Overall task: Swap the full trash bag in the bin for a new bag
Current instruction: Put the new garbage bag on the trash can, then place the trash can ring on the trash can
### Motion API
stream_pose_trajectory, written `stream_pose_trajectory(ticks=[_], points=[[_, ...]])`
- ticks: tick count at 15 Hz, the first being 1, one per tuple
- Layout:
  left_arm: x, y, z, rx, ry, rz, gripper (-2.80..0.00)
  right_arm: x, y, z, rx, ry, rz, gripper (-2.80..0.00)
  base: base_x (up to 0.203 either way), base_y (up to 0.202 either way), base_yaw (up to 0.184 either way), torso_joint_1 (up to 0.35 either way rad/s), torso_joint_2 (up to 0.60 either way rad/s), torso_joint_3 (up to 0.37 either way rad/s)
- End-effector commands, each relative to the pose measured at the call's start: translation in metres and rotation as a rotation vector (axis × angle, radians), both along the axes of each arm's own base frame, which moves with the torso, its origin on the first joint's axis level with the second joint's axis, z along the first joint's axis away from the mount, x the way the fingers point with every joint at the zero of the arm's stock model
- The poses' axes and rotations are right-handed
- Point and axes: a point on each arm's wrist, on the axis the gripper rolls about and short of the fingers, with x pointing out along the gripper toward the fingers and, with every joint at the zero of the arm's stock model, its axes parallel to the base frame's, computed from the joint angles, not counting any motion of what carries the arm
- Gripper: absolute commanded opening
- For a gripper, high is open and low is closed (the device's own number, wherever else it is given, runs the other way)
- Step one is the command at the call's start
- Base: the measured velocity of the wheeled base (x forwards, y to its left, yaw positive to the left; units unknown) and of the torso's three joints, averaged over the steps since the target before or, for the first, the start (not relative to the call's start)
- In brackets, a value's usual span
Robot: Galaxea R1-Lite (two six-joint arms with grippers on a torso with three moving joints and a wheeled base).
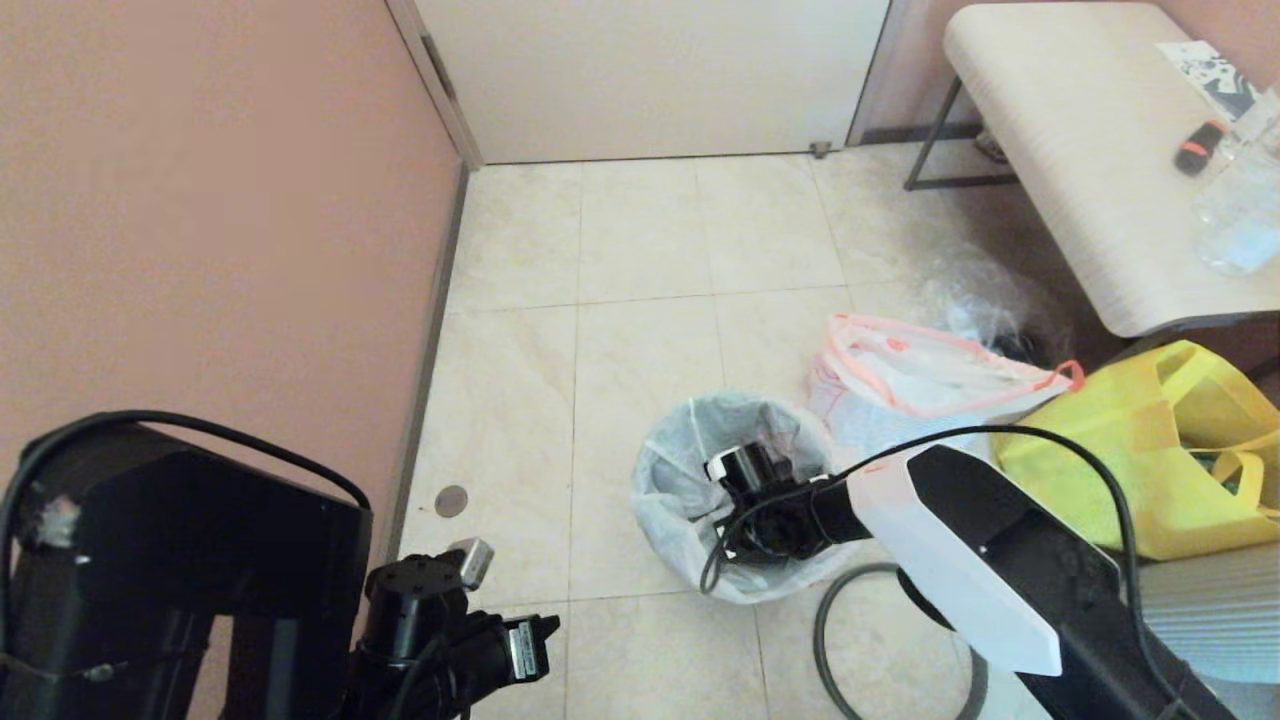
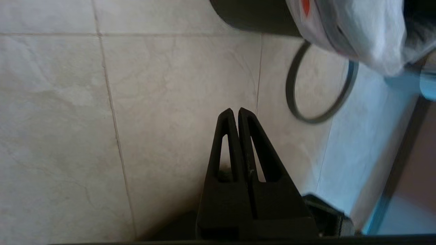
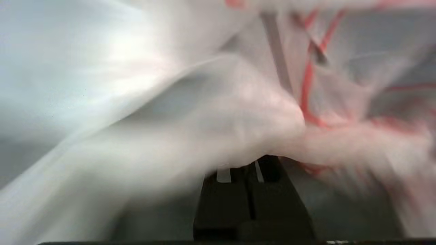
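R hand, closed, buried in new bag inside bin rim.

**Room corner w/ tiled floor, pink walls, side bench**

Floor: large cream marble-look tiles w/ thin grout lines; small round grey disc set in a tile near the skirting. Left wall: matt salmon-pink, grey skirting strip along its base. Far end: pale off-white door in a light frame, small doorstop at its lower corner. Right side: bench w/ cream padded top on dark metal legs, pink wall behind it. Light: even, diffuse, soft shadows only. No jaws belong to this subject, so places are given by room sides.
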Motion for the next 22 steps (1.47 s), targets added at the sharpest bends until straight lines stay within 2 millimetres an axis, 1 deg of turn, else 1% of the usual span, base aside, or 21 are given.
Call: stream_pose_trajectory(ticks=[1,3,4,5,6,7,8,10,11,12,14,16,19,20,22], points=[[0.001,0.001,-0.003,0.001,0.008,-0.001,-2.8,-0.029,0.007,0.09,0.121,-0.002,-0.05,-2.8,0.0,0.0,0.0,0.0,0.0,0.0],[0.002,0.0,-0.005,0.005,0.007,0.0,-2.8,-0.072,0.001,0.144,0.175,0.113,-0.097,-2.8,0.0,0.0,0.0,0.0,0.0,0.0],[0.003,0.0,-0.005,0.005,0.005,0.0,-2.8,-0.093,-0.006,0.167,0.188,0.16,-0.11,-2.8,0.0,0.0,0.0,0.0,0.0,0.0],[0.004,0.0,-0.007,0.013,0.004,-0.002,-2.8,-0.116,-0.018,0.187,0.19,0.204,-0.126,-2.8,0.0,0.0,0.0,0.0,0.0,0.0],[0.004,0.0,-0.009,0.03,0.001,-0.004,-2.8,-0.136,-0.034,0.194,0.172,0.25,-0.151,-2.8,0.0,0.0,0.0,0.0,0.0,0.0],[0.004,0.0,-0.01,0.039,0.0,-0.003,-2.8,-0.15,-0.055,0.193,0.145,0.298,-0.192,-2.8,0.0,0.0,0.0,0.0,0.0,0.0],[0.006,0.0,-0.011,0.039,-0.004,0.0,-2.8,-0.155,-0.081,0.189,0.122,0.342,-0.261,-2.8,0.0,0.0,0.0,0.0,0.0,0.0],[0.01,0.002,-0.011,0.039,-0.015,0.017,-2.8,-0.147,-0.135,0.18,0.107,0.394,-0.424,-2.8,0.0,0.0,0.0,0.0,0.0,0.0],[0.015,0.005,-0.011,0.036,-0.025,0.037,-2.8,-0.142,-0.156,0.173,0.099,0.416,-0.484,-2.8,0.0,0.0,0.0,0.0,0.0,0.0],[0.019,0.007,-0.011,0.039,-0.033,0.055,-2.8,-0.133,-0.175,0.159,0.083,0.437,-0.525,-2.8,0.0,0.0,0.0,0.0,0.0,0.0],[0.019,0.008,-0.015,0.068,-0.033,0.04,-2.8,-0.112,-0.193,0.121,0.043,0.477,-0.545,-2.8,0.0,0.0,0.0,0.0,0.0,0.0],[0.017,0.007,-0.016,0.075,-0.031,0.03,-2.8,-0.088,-0.209,0.075,0.006,0.509,-0.547,-2.8,0.0,0.0,0.0,0.0,0.0,0.0],[0.014,0.006,-0.015,0.076,-0.025,0.019,-2.8,-0.057,-0.232,-0.005,-0.072,0.543,-0.527,-2.8,0.0,0.0,0.0,0.0,0.0,0.0],[0.014,0.006,-0.016,0.077,-0.024,0.019,-2.8,-0.046,-0.242,-0.027,-0.089,0.528,-0.511,-2.8,0.0,0.0,0.0,0.0,0.0,0.0],[0.014,0.006,-0.016,0.079,-0.022,0.018,-2.8,-0.026,-0.261,-0.058,-0.113,0.488,-0.486,-2.8,0.0,0.0,0.0,0.0,0.0,0.0]])
